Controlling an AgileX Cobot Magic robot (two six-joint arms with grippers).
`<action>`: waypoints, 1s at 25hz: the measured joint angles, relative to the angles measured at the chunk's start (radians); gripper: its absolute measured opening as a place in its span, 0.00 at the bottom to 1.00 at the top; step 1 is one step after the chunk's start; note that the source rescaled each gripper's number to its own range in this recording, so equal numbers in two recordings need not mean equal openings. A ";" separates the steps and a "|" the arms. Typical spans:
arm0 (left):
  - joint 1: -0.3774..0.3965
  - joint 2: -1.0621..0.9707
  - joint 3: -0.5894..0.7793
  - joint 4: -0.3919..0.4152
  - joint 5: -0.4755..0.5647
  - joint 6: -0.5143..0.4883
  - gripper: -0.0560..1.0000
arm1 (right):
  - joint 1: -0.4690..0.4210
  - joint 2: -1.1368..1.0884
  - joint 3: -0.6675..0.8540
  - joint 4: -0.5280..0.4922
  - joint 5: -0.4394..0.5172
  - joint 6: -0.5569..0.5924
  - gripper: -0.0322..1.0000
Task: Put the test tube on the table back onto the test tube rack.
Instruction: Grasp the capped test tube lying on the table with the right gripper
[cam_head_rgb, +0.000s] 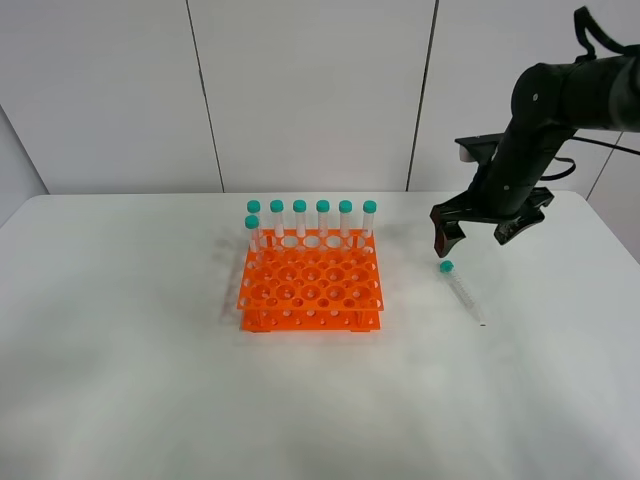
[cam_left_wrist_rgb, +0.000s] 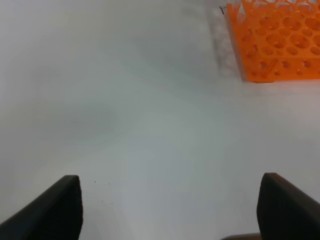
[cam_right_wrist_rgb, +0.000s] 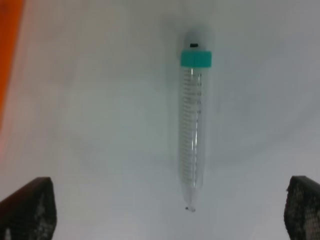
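The test tube (cam_head_rgb: 462, 290) lies flat on the white table (cam_head_rgb: 120, 350) to the right of the orange test tube rack (cam_head_rgb: 310, 285), teal cap towards the back. My right gripper (cam_head_rgb: 476, 235) hovers open just above and behind it. In the right wrist view the test tube (cam_right_wrist_rgb: 192, 135) lies lengthwise between the wide-open fingertips (cam_right_wrist_rgb: 25, 210), untouched. My left gripper (cam_left_wrist_rgb: 170, 210) is open and empty over bare table, with a corner of the rack (cam_left_wrist_rgb: 275, 40) ahead of it. The left arm does not show in the exterior high view.
Several teal-capped tubes (cam_head_rgb: 311, 220) stand upright in the rack's back row and one (cam_head_rgb: 253, 235) stands just in front at the left. An orange edge of the rack (cam_right_wrist_rgb: 7, 50) shows at the side of the right wrist view.
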 joint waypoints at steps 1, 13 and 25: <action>0.000 0.000 0.000 0.000 0.000 0.000 1.00 | 0.000 0.018 0.000 -0.003 -0.005 0.000 1.00; 0.000 0.000 0.000 0.000 0.000 0.000 1.00 | -0.017 0.096 0.000 -0.001 -0.010 0.002 1.00; 0.000 0.000 0.000 0.000 0.000 0.000 1.00 | -0.071 0.096 -0.001 0.079 0.024 -0.039 1.00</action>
